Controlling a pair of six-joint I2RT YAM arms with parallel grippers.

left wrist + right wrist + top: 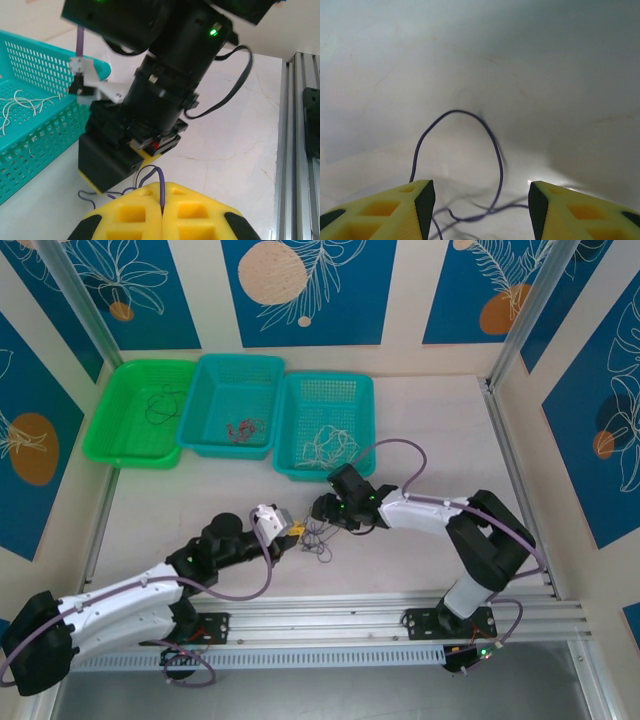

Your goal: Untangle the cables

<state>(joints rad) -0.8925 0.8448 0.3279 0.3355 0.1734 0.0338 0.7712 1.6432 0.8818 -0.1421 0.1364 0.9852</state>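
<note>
Snarl of purple cable is lying on the worktop, about midway between the left and right edges and closer to the near edge than the far one, right between the two grippers. On the left gripper the yellow fingers are pressed together, with a strand of that cable pinched in the seam. The right gripper is spread wide, a finger on either side of a loop lying flat on the surface.

Along the far edge, toward the far left corner, three baskets sit side by side:
- green basket with black cables
- blue basket with red cables
- teal basket with white cables
</note>
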